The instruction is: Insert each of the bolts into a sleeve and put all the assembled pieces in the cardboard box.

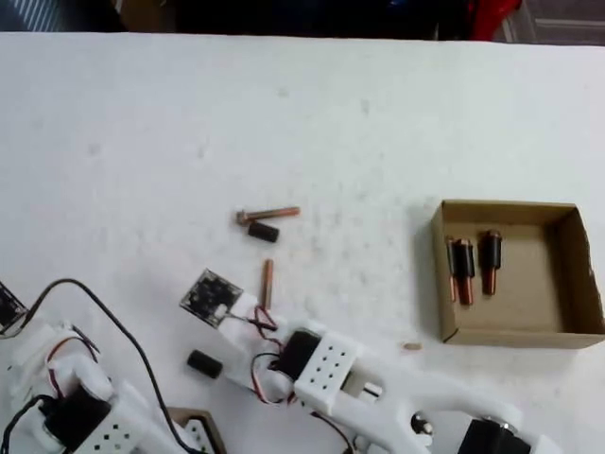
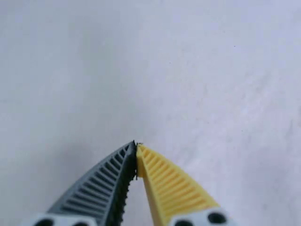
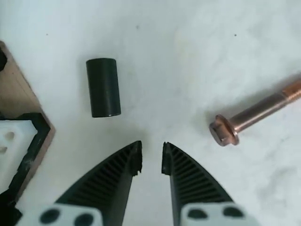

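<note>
The right gripper (image 3: 151, 157) hangs low over the table (image 1: 378, 113), its jaws a little apart and nothing between them. Just ahead of its tips lie the near sleeve (image 3: 103, 87) and the near bolt (image 3: 254, 115), with bare table between the two. This bolt turns its head toward the gripper. In the high view its long axis runs from the arms toward the far edge, while the near sleeve lies on its side, roughly across.

The far bolt (image 1: 269, 215) lies across the table with its head toward the left arm's side. The far sleeve (image 1: 263, 231) lies just beside it, on the side nearer the arms and almost parallel.

The box (image 1: 501, 334) stands open at the right, well apart from the loose parts. The pieces (image 1: 491, 260) in it lie side by side, heads toward the far edge. The far half of the table is wide and bare.

The left gripper (image 2: 137, 148) has its jaws closed tip to tip, holding nothing, over bare table.
</note>
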`<action>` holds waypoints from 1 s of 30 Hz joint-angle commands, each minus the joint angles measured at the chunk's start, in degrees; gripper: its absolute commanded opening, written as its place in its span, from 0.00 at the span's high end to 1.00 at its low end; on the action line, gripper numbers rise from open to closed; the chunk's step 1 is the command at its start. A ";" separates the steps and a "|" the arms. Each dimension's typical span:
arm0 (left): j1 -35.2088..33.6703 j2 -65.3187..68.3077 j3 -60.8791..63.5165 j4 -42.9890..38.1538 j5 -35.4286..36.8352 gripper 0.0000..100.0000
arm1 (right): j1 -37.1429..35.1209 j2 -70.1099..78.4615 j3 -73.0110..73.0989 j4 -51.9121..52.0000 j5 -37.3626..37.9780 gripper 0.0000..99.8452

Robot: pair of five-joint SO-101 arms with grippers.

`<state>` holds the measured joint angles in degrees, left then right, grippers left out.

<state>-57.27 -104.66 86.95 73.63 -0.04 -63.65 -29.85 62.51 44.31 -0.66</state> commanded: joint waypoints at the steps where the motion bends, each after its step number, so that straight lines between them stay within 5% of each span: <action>1: -0.31 -0.13 -2.37 -0.53 -0.26 0.98 | -2.68 -1.63 -2.64 0.48 0.62 0.93; 14: -0.31 -0.13 -1.32 -0.97 -0.44 0.98 | -7.16 -1.71 -4.48 0.48 0.62 0.93; 22: -0.31 -0.13 -1.23 -0.70 -0.44 0.98 | -7.87 -1.36 -6.15 -0.13 0.62 0.77; 30: -0.31 -0.13 -1.23 -0.62 -0.44 0.98 | -11.47 0.66 -10.29 -3.03 0.18 0.77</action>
<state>-57.27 -104.66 86.95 73.63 -0.04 -73.67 -29.49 57.14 41.32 -0.66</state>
